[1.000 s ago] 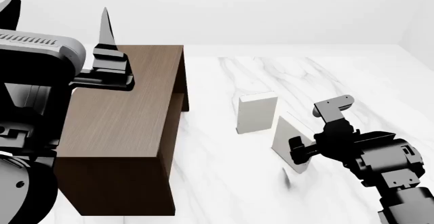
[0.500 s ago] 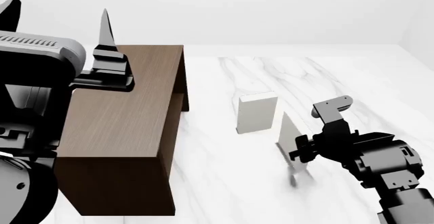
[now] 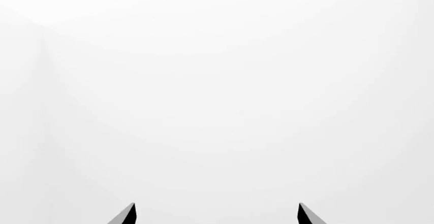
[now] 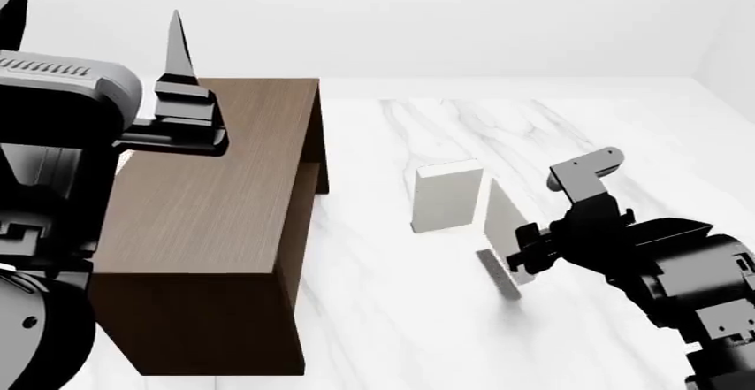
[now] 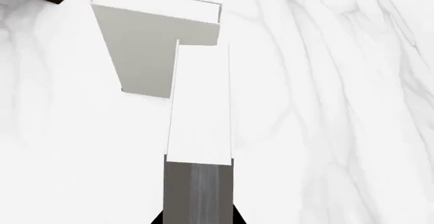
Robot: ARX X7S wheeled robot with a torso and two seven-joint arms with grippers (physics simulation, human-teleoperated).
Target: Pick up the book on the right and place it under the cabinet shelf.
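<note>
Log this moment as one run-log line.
phase: lift | right gripper: shut on right book, raised off marble floor | other book: standing | left gripper: open, idle | cabinet: not reached

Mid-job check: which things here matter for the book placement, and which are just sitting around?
In the job:
- right gripper, shut on the book
- cabinet, where the book goes

Lying about:
- other book, upright on the marble floor
- left gripper, open, holding nothing

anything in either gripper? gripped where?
Right gripper holds the right book by its near lower edge, lifted off the floor. Left gripper is open, empty.
</note>
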